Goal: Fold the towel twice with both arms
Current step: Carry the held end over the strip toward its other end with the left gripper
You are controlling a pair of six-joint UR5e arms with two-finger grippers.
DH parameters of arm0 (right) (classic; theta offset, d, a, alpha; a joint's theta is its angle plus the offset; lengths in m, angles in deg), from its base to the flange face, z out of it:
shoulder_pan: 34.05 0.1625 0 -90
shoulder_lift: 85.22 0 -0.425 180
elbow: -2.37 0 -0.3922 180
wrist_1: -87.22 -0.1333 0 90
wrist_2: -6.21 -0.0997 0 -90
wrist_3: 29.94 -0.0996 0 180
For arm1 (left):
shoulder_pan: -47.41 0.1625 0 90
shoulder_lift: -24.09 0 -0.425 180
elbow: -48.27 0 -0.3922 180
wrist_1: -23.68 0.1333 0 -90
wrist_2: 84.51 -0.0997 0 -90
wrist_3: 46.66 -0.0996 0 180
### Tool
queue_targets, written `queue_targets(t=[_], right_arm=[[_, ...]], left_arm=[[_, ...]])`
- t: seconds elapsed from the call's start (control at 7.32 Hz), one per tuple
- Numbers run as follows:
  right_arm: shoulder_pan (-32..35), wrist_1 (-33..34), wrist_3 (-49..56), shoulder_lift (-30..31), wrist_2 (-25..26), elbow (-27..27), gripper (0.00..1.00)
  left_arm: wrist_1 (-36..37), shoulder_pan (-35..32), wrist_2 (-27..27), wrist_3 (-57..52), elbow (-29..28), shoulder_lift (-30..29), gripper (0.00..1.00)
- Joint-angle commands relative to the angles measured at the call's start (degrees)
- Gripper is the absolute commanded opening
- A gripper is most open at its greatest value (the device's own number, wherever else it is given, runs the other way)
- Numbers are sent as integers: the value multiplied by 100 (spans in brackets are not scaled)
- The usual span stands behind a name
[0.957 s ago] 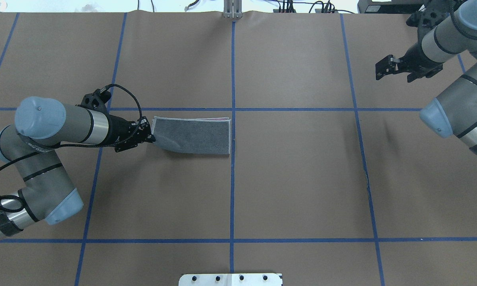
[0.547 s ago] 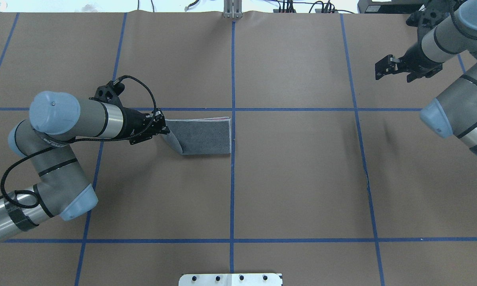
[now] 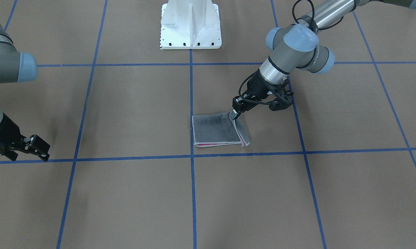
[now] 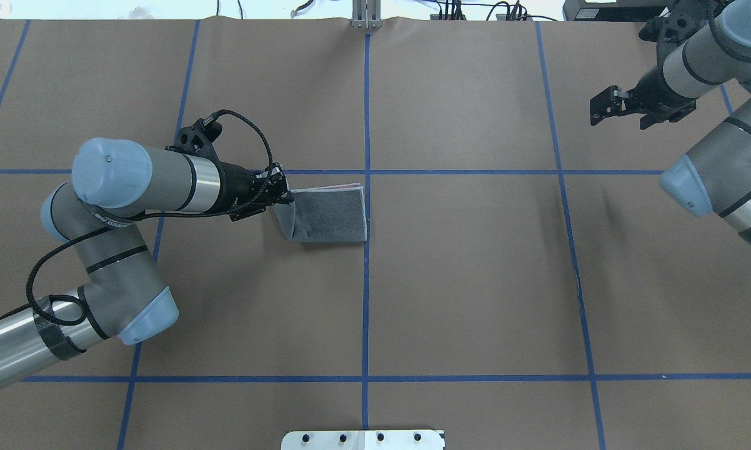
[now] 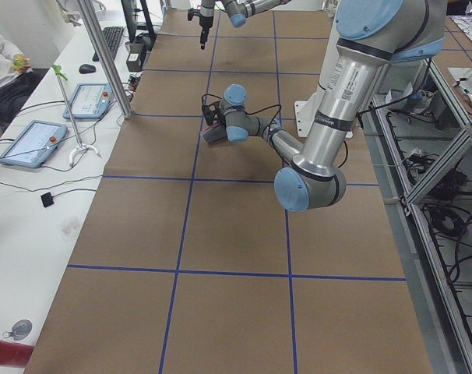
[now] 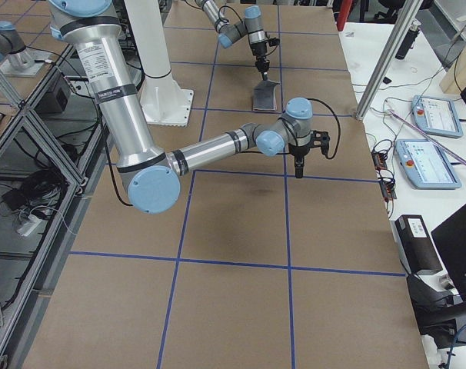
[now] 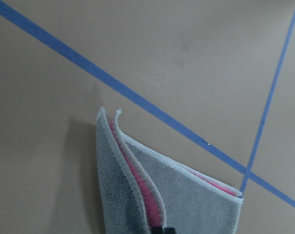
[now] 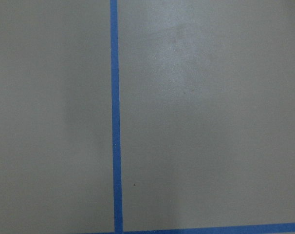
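The towel (image 4: 328,215) lies folded left of the table's centre line, dark grey face up, with pink showing between its layers (image 7: 138,180). My left gripper (image 4: 285,197) is shut on the towel's left edge and holds it lifted and curled over the rest of the cloth. The front-facing view shows the same: my left gripper (image 3: 234,116) holds one towel (image 3: 215,129) edge up while the remainder stays flat. My right gripper (image 4: 600,106) hovers open and empty at the far right of the table, well away from the cloth. The right wrist view holds only brown paper and blue tape.
Brown paper (image 4: 475,281) with blue tape grid lines (image 4: 367,300) covers the table. The white pedestal base (image 3: 190,24) stands at the robot's side. Along the operators' side run a metal post (image 5: 103,54), tablets (image 5: 29,142) and cables, with a seated person (image 5: 2,62) beyond.
My left gripper has travelled right with the towel's left edge, lifting it over the cloth, so the flat part has grown shorter. The right arm has stayed put.
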Motion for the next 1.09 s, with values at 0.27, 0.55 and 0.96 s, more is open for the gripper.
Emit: queue_targets(t=[0.27, 0.55, 0.96], right_arm=[[-5, 0, -8, -1, 0, -12, 100], [-5, 0, -17, -1, 0, -12, 100], [-5, 0, -17, -10, 0, -12, 100]], left_arm=[[19, 494, -372, -7, -24, -310, 0], [28, 503, -477, -7, -277, -572, 0], [123, 503, -654, -7, -551, -907, 0]])
